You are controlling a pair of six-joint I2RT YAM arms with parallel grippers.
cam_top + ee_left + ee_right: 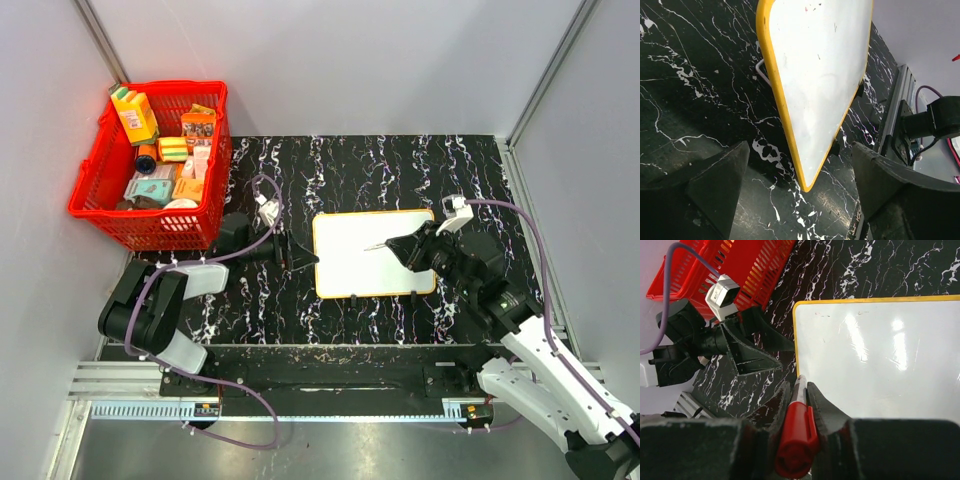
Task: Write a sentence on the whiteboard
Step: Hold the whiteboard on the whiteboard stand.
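The top camera looks down from behind both arms; the wrist cameras sit close behind the left pincer (799,150) and right pincer (800,387), facing the whiteboard (372,252) ahead, shared by all three.

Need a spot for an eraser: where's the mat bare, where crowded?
Bare: the mat behind the whiteboard, right of the red basket; also between whiteboard and near rail. Crowded: beside the whiteboard's left edge, left gripper; over its right part, right gripper with red marker.
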